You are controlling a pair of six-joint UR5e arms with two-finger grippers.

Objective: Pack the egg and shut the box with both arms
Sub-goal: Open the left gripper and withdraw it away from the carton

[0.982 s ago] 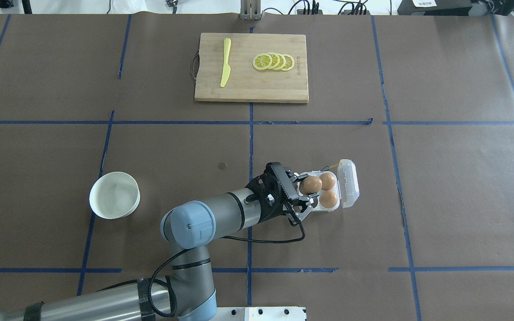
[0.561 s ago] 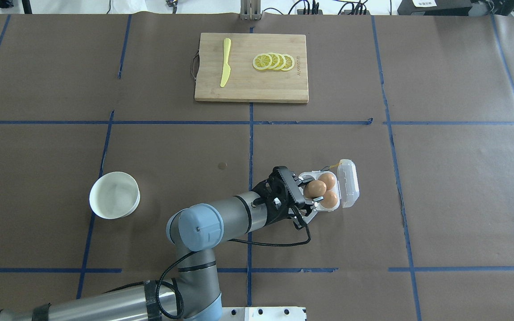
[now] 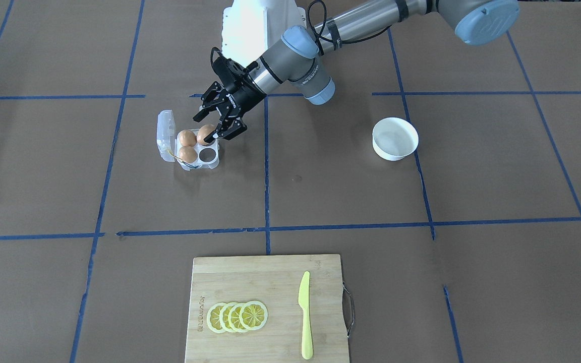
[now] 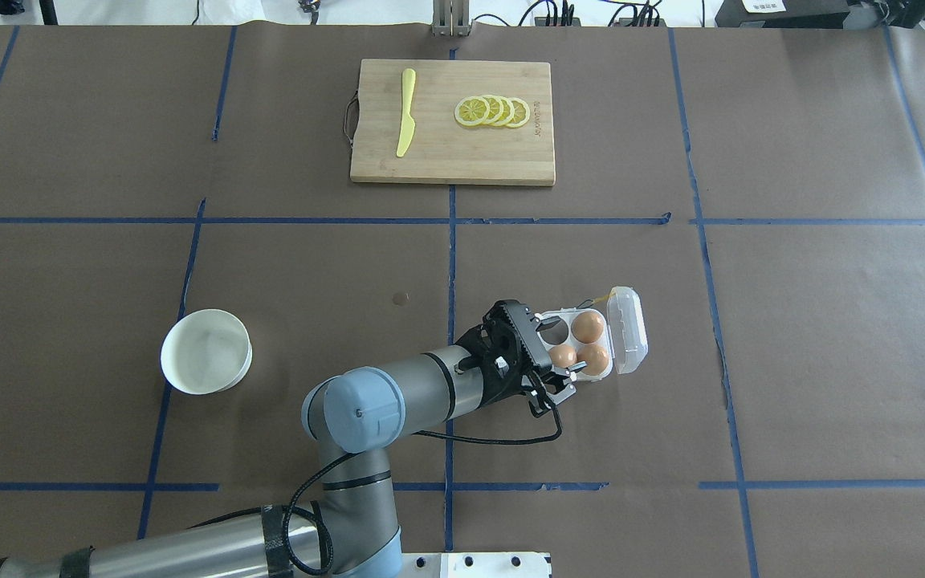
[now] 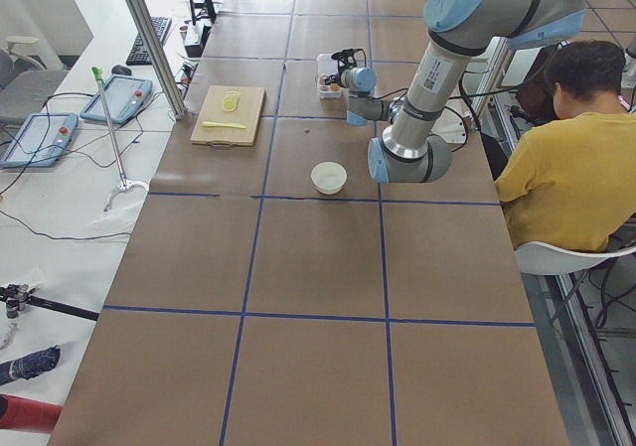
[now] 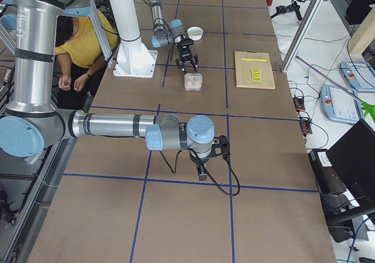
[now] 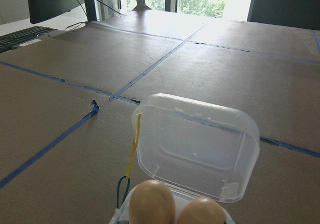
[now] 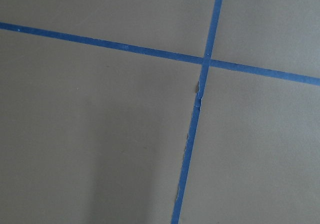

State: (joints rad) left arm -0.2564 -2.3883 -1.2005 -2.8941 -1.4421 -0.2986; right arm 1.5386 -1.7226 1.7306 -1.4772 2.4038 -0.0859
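Note:
The clear box (image 4: 556, 327) stands open on the table, its lid (image 4: 629, 329) upright on the far side. Three orange-brown eggs fill three of its cups. The egg (image 4: 564, 356) in the near cup sits between the spread fingers of my left gripper (image 4: 555, 351), which looks open around it. From the front, this egg (image 3: 206, 134) rests low in the box (image 3: 205, 156) under the left gripper (image 3: 212, 126). The left wrist view shows the lid (image 7: 197, 139), a yellow string (image 7: 132, 149) and two eggs. My right gripper (image 6: 202, 170) hangs over bare table far from the box; it is open.
A white bowl (image 4: 206, 351) stands left of the left arm. A wooden cutting board (image 4: 453, 152) with lemon slices (image 4: 492, 111) and a yellow knife (image 4: 405, 112) lies at the far side. A seated person (image 5: 556, 168) is beside the table's robot side.
The egg went from above the box's far-left cup down into the near-left cup, where it now sits low. The left gripper shifted slightly right and toward the robot.

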